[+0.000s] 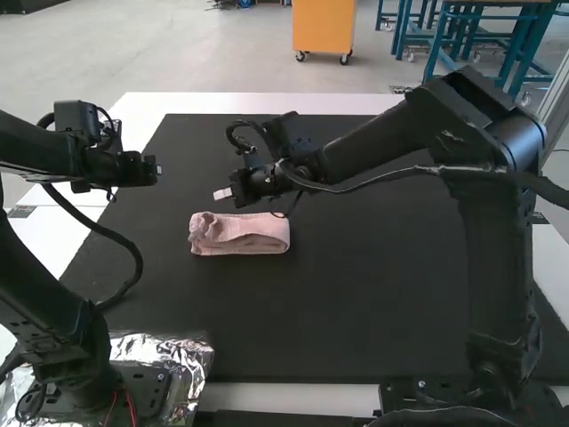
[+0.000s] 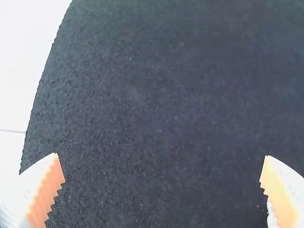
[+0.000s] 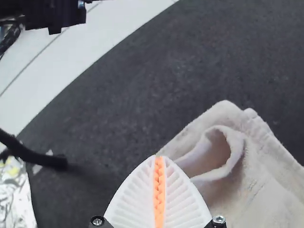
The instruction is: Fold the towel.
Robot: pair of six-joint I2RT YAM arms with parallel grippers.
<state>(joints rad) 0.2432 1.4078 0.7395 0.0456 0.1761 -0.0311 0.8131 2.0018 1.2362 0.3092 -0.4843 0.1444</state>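
On the black mat [image 1: 356, 311] lies the pink towel [image 1: 258, 234], folded into a narrow strip with a loose loop at its left end. Near it, the right gripper [image 1: 223, 193] is pressed together; the left gripper [image 1: 147, 169] is spread wide over the mat.

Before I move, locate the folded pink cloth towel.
In the high view, the towel lies left of centre on the black mat, near the right gripper.

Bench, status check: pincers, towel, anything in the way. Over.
Left pincer open, empty; right pincer shut, empty. Towel in folded strip on dark mat. Possible obstruction: right pincer, close by towel's far edge.
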